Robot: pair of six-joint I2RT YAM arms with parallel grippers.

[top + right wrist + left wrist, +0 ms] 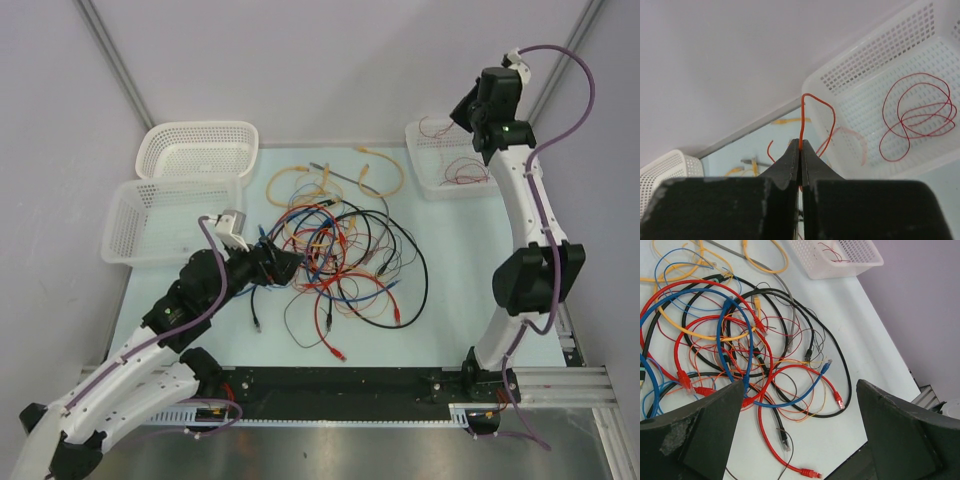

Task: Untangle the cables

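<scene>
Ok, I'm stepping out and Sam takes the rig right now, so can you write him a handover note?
Left gripper: jaws open, empty, at the left edge of the tangle.
Right gripper: jaws shut on a thin red wire, raised near the right basket.
Done: a few red wires lie in that basket.
Left: drop this wire in, then nearly everything; the tangle mixes red, blue, black and yellow, all knotted mid-table.

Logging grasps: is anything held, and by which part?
Right gripper pinches a thin red wire along its length, its loop arching above the tips. Left gripper open, empty.
</scene>
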